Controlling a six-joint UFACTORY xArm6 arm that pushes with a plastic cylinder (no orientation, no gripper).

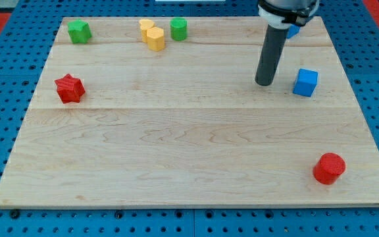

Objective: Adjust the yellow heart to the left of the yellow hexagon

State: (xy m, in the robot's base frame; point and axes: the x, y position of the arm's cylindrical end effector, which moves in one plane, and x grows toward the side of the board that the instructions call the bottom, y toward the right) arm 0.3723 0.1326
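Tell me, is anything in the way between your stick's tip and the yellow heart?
Yes, maybe. My tip sits at the view's right, beside the blue cube. The green cylinder stands right of the yellow hexagon, near my straight path. The yellow heart touches the hexagon's upper left.

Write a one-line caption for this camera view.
My tip rests left of the blue cube, far right of the touching yellow heart and yellow hexagon near the board's top edge.

A pale wooden board (pixel 196 158) lies on a blue perforated surface (pixel 5 79) under even light.
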